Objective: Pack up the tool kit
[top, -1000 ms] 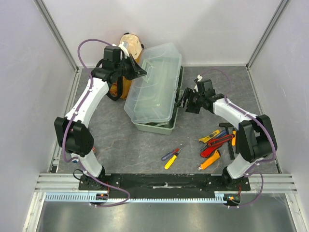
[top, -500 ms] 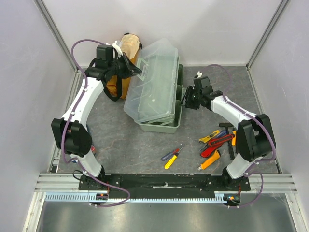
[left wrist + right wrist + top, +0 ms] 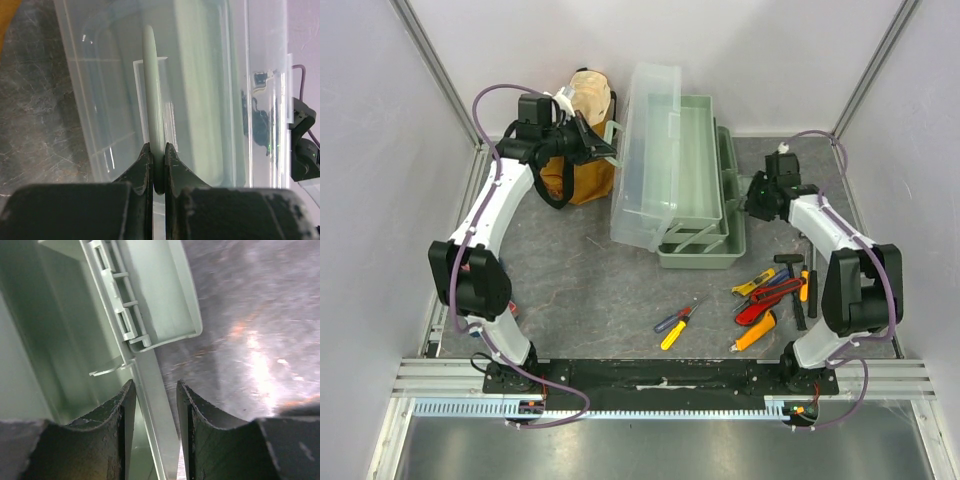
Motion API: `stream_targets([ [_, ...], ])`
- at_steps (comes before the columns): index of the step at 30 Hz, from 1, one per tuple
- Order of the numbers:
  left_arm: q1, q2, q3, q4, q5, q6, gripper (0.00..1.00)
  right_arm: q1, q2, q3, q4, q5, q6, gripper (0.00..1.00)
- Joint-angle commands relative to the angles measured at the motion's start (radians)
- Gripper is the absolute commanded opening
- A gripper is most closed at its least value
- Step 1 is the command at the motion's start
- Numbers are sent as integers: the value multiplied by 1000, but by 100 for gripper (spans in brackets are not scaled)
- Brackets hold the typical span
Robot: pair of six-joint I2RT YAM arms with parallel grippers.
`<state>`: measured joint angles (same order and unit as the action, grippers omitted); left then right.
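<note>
Toolbox (image 3: 698, 150) at back-centre of table (image 3: 580, 290), open, clear lid (image 3: 648, 170) stood on edge at its left, trays fanned out. Your left tool (image 3: 157, 150) clamped tight on lid's pale handle (image 3: 151, 85). Right tool (image 3: 155, 390) straddles thin green wall (image 3: 156, 412) at box's right side; pinched or merely around it, cannot tell. Judge box light, thin, flexy, slick: hold handle and rims, not clear panel. Hand tools (image 3: 770, 295) loose on table at near right; stiff, take by handles.

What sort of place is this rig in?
Probably a lab robot test cell, not a workshop: plain white panel walls on aluminium frame posts, two white robot arms bolted at the edge of a grey marbled tabletop.
</note>
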<state>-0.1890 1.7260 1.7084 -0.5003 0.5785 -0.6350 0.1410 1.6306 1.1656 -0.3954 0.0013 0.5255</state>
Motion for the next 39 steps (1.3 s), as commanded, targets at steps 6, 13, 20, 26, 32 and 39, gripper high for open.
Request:
stream_targets([
  [6, 6, 12, 50, 132, 176, 89, 2, -224, -72, -49, -7, 160, -99, 48],
  [13, 6, 49, 19, 86, 147, 165, 10, -290, -94, -57, 21, 131, -116, 50],
  [20, 6, 75, -24, 66, 110, 213, 32, -325, -94, -63, 36, 88, -84, 51],
  [26, 8, 89, -39, 72, 96, 242, 66, -330, -84, -73, 53, 63, -70, 52],
  [32, 8, 125, -47, 94, 118, 232, 67, -330, -68, -102, 90, 2, -36, 52],
  [39, 6, 162, -101, 112, 61, 221, 63, -330, -35, -119, 118, -40, -19, 52],
])
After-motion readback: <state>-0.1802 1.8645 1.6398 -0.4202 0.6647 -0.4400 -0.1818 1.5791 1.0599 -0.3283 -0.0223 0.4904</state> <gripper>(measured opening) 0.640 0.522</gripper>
